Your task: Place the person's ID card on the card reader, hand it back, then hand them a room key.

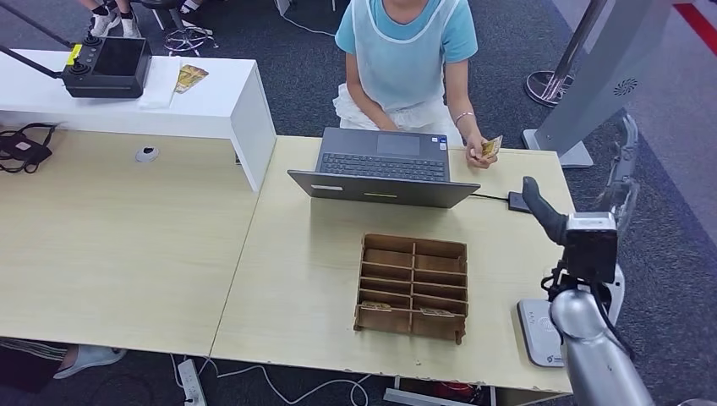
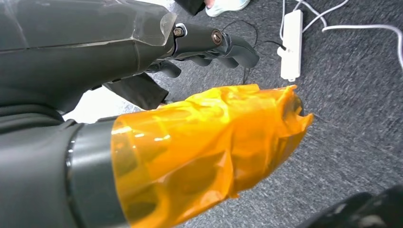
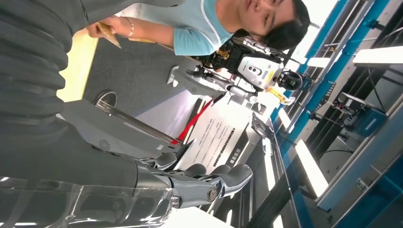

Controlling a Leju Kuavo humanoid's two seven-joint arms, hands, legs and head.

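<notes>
Starting at the left of the head view: a raised white shelf (image 1: 211, 101) carries a black controller (image 1: 108, 66) and a spare card (image 1: 189, 78). The left hand (image 2: 209, 45) hangs low over the grey carpet, fingers loosely curled and holding nothing, thumb wrapped in orange tape.

Mid-desk (image 1: 287, 279) there's an open laptop (image 1: 385, 167) and a wooden slotted tray (image 1: 413, 286) with a couple of room keys (image 1: 437, 312) lying in its nearest slots.

The ID card (image 1: 491, 146) is pinched in the person's hand (image 1: 478, 152) just past the laptop's right corner, so nothing's been passed over yet.

Far right, the right hand (image 1: 541, 210) is raised over the desk edge, fingers apart, empty; the card reader (image 1: 539, 331) sits below it.

The card looks thin, stiff, light and probably slick. I'd pinch the free edge flat between thumb and finger.
</notes>
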